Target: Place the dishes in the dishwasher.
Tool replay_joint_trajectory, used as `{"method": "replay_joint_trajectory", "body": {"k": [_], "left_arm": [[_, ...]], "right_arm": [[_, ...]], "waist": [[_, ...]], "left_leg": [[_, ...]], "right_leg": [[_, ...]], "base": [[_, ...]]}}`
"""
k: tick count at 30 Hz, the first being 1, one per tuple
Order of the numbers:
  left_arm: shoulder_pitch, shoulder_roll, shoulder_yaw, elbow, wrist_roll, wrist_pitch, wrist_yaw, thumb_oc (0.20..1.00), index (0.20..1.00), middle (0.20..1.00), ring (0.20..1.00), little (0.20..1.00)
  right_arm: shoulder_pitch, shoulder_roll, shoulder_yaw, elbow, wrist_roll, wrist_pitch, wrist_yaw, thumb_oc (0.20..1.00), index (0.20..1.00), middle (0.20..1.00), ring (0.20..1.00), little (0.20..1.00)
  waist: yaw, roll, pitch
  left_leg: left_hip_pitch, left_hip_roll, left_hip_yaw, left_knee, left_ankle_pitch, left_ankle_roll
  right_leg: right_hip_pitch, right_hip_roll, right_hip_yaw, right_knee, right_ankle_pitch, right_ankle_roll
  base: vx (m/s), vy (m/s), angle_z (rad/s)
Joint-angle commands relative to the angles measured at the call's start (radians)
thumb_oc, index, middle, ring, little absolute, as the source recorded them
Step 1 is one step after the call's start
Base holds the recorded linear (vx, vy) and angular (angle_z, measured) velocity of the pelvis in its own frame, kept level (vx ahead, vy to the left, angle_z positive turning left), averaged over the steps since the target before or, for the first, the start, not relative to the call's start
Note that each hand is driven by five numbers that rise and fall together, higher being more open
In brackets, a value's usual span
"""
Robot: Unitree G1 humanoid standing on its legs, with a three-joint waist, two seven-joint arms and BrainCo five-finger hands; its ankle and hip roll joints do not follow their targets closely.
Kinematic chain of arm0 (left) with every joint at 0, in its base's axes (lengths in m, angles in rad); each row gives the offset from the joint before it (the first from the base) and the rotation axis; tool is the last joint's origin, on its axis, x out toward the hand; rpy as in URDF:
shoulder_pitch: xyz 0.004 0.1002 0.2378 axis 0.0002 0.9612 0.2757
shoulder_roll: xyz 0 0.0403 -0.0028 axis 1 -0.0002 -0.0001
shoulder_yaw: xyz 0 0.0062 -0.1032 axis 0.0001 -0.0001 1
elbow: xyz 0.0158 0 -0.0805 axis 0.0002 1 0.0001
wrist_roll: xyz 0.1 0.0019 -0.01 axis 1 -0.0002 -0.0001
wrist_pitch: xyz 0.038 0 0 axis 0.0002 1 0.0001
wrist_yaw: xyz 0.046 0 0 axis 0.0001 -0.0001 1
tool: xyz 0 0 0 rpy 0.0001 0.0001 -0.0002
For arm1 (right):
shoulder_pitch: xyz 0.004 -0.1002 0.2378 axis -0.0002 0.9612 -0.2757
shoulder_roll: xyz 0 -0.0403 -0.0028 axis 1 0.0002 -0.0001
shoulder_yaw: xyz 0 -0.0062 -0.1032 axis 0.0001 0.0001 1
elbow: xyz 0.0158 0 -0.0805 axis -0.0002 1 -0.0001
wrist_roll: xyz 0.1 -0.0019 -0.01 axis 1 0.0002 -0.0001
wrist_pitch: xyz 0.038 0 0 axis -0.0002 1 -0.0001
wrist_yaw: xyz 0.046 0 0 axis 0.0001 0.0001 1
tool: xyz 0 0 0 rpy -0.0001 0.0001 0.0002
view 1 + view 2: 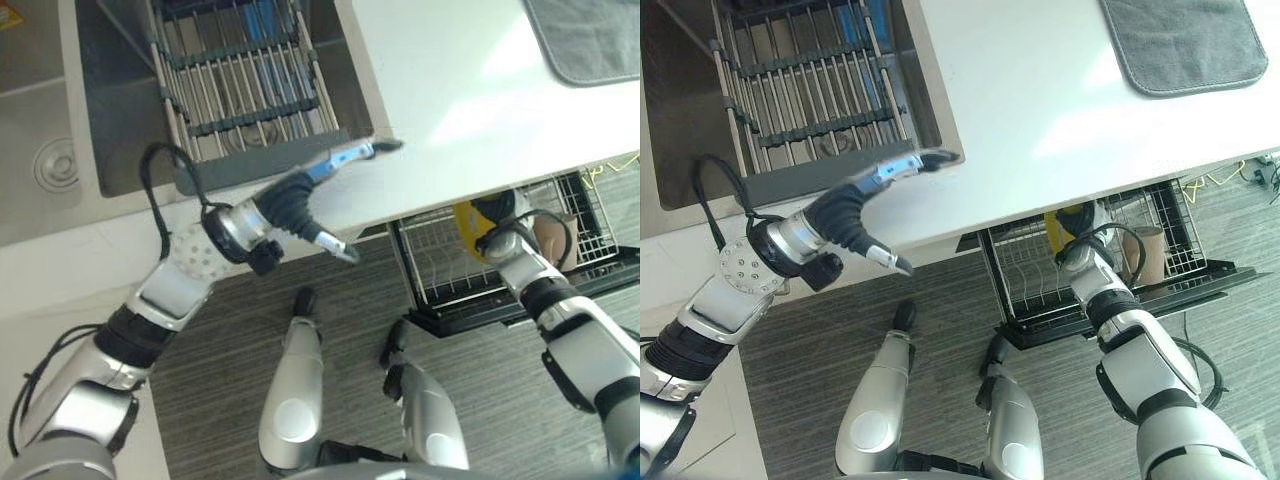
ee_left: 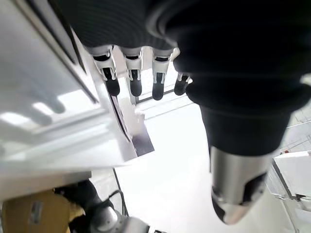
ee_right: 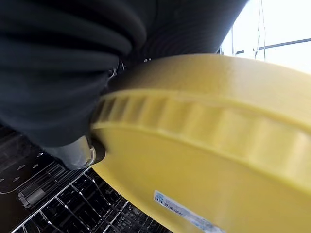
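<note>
Your right hand grips a yellow dish over the dishwasher rack, apparently not seated yet; left hand hovers open, approx. above the counter.

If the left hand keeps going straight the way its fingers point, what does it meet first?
Probably nothing soon: the left hand hangs open above the white countertop, fingers pointing across it from the sink's corner. The grey mat lies farther along, though off that line, as far as I can judge; height is unclear.
</note>
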Motion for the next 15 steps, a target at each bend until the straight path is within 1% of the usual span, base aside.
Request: {"method": "replay_joint_trajectory", "body": {"k": [1,3,4,7,8,11,13,15], "left_arm": [[-0.009,-0.060,-0.006,-0.043,-0.123,-0.067,-0.068,1.000,1.000,1.000,1.000,1.000],[-0.020,-0.070,-0.033,-0.032,-0.167,-0.047,-0.113,1.000,1.000,1.000,1.000,1.000],[-0.014,-0.078,-0.050,-0.029,-0.219,0.002,-0.130,1.000,1.000,1.000,1.000,1.000],[0.021,-0.085,-0.074,-0.001,-0.235,0.043,-0.157,1.000,1.000,1.000,1.000,1.000],[0.065,-0.075,-0.088,0.023,-0.236,0.038,-0.156,1.000,1.000,1.000,1.000,1.000],[0.112,-0.060,-0.110,0.047,-0.225,0.010,-0.173,1.000,1.000,1.000,1.000,1.000],[0.144,-0.058,-0.127,0.065,-0.243,0.035,-0.172,1.000,1.000,1.000,1.000,1.000],[0.155,-0.062,-0.147,0.090,-0.255,0.061,-0.173,1.000,1.000,1.000,1.000,1.000]], "right_arm": [[-0.106,-0.076,-0.002,-0.022,-0.026,-0.074,-0.016,0.200,0.200,0.200,0.200,0.200],[-0.108,-0.073,0.009,-0.021,-0.024,-0.087,-0.015,0.200,0.200,0.200,0.200,0.200],[-0.113,-0.073,0.005,-0.017,-0.025,-0.096,-0.008,0.200,0.200,0.200,0.200,0.200],[-0.105,-0.073,0.001,-0.027,-0.025,-0.109,-0.005,0.200,0.200,0.200,0.200,0.200],[-0.095,-0.082,0.001,-0.041,-0.031,-0.114,-0.004,0.200,0.200,0.200,0.200,0.200],[-0.086,-0.089,0.002,-0.055,-0.032,-0.111,-0.003,0.200,0.200,0.200,0.200,0.200],[-0.091,-0.095,0.000,-0.049,-0.034,-0.112,0.005,0.200,0.200,0.200,0.200,0.200],[-0.097,-0.094,0.004,-0.036,-0.032,-0.119,0.007,0.200,0.200,0.200,0.200,0.200]], "waist": [[-0.008,0.024,-0.022],[-0.020,0.031,-0.022],[-0.024,0.037,-0.022],[-0.029,0.042,-0.022],[-0.032,0.049,-0.022],[-0.035,0.058,-0.022],[-0.033,0.067,-0.022],[-0.033,0.070,-0.022]], "left_leg": [[0.033,-0.051,-0.008,-0.023,-0.044,0.093],[0.029,-0.050,0.003,-0.016,-0.047,0.096],[0.025,-0.050,0.006,-0.007,-0.051,0.097],[0.023,-0.048,0.014,0.005,-0.059,0.098],[0.023,-0.046,0.020,0.005,-0.060,0.099],[0.019,-0.041,0.029,0.011,-0.063,0.099],[0.022,-0.039,0.034,0.008,-0.062,0.100],[0.025,-0.035,0.037,0.007,-0.063,0.100]], "right_leg": [[-0.013,-0.012,-0.018,0.105,-0.043,-0.008],[-0.024,-0.019,-0.014,0.110,-0.041,-0.008],[-0.031,-0.021,-0.007,0.120,-0.043,-0.009],[-0.039,-0.025,-0.003,0.131,-0.044,-0.009],[-0.040,-0.028,-0.002,0.130,-0.044,-0.009],[-0.047,-0.032,0.002,0.135,-0.045,-0.010],[-0.044,-0.034,0.004,0.135,-0.048,-0.012],[-0.042,-0.033,0.004,0.135,-0.050,-0.012]], "base": [[-0.04,0.070,-0.11],[-0.05,0.086,-0.09],[-0.04,0.079,-0.06],[-0.02,0.037,-0.19],[-0.02,0.040,-0.09],[-0.01,0.045,-0.05],[-0.01,0.044,-0.07],[0.00,0.008,-0.07]]}}
